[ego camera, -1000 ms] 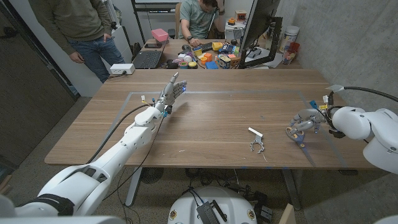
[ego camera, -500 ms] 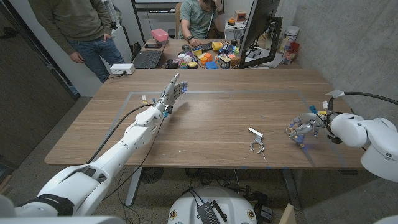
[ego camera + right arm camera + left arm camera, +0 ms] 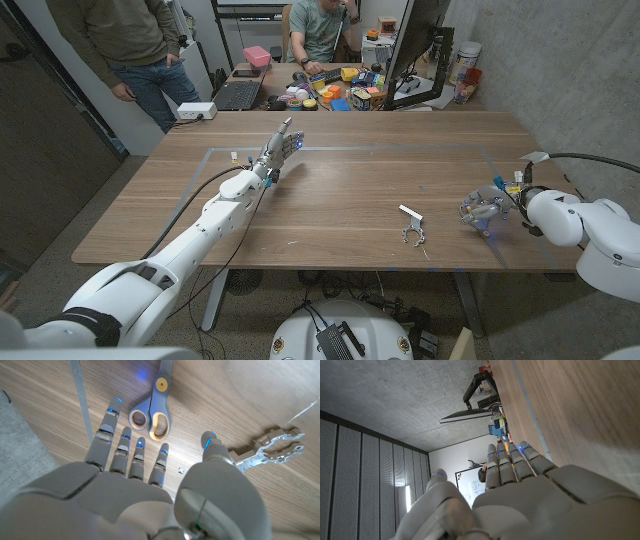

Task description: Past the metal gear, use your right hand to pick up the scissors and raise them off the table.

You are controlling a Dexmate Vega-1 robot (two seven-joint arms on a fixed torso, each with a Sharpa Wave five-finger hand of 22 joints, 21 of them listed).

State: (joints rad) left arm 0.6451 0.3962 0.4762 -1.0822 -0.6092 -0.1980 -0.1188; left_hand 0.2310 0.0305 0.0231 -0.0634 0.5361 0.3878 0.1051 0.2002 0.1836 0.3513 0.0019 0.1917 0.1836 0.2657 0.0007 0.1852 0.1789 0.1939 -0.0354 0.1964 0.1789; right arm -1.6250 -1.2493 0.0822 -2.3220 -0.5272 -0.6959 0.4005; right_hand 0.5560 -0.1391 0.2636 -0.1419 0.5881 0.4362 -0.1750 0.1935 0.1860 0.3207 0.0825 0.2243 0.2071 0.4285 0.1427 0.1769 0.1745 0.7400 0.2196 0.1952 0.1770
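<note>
Brown wooden table (image 3: 340, 190): carrying all items. White robot right hand (image 3: 150, 467): hovering, fingers spread, holding nothing, above grey-and-yellow-handled scissors (image 3: 156, 407) near the table's right edge. Small silver metal gear piece (image 3: 272, 449): lying beside. Step: approaching; next, closing on the handles.

Bare wood lies all around the scissors (image 3: 152, 407), just ahead of the right hand (image 3: 145, 485) and its spread fingers (image 3: 107, 427). The only obstacle near is the metal gear (image 3: 272, 447) off the thumb side, apart from the scissors.
</note>
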